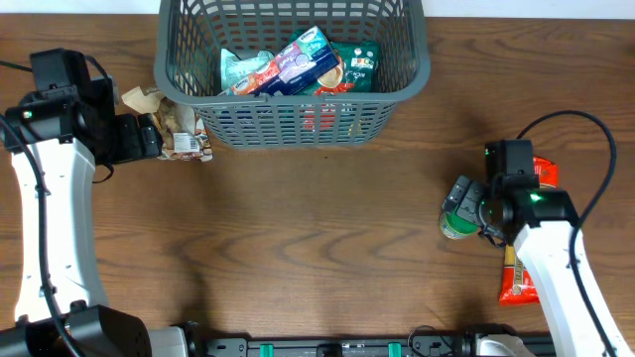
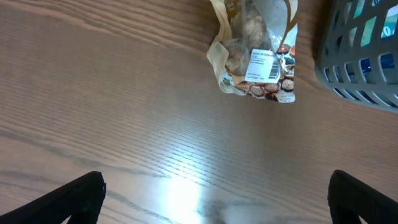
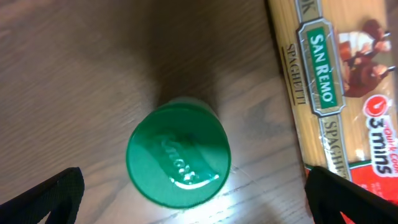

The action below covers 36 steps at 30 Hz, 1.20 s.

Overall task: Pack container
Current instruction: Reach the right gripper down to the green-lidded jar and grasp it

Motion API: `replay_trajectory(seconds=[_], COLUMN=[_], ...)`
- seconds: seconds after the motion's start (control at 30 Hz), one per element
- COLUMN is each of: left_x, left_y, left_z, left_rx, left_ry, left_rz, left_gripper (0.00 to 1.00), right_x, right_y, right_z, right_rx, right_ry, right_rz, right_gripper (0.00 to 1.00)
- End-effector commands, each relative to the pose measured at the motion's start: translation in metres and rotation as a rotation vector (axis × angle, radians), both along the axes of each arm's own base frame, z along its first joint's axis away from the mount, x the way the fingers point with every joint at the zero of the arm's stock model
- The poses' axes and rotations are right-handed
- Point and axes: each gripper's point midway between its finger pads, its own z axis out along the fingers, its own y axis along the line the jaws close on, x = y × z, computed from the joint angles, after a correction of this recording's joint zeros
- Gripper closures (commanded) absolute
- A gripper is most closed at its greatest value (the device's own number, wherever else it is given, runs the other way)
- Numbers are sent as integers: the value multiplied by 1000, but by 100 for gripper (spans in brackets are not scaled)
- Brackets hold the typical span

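Container (image 1: 288, 127) stands at the far edge of the worktop (image 1: 317, 238), with several grocery packets (image 1: 298, 64) inside it. Left gripper (image 2: 217, 186), fingers spread and holding nothing, hovers left of the container. It faces a clear snack packet (image 2: 255, 59) lying just beside the container's front left corner. Right gripper (image 3: 193, 180), well apart to the container's front right, is spread either side of a green-lidded jar (image 3: 178, 155). A spaghetti packet (image 3: 329, 93) lies just beside that jar, farther from the container.

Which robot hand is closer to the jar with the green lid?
The right. The right gripper hovers just above the green-lidded jar, jaws open. The left gripper is far across the table, near the snack bag.
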Motion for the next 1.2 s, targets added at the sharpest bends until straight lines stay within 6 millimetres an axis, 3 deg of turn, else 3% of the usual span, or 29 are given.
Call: replay_trajectory(seconds=[0.0, 0.37, 1.17], left_x=[-1, -1, 0], left_y=[-2, -2, -2], left_z=[2, 2, 2], left_rx=[-7, -6, -5], left_ry=[-5, -6, -10], left_rz=[0, -1, 0], left_gripper=[1, 1, 1], right_x=[1, 12, 8], right_y=[-3, -3, -3], right_z=[-15, -50, -89], right_rx=[-18, -19, -21], right_ry=[43, 125, 210], right_rz=[-30, -40, -45], right_gripper=[1, 1, 1])
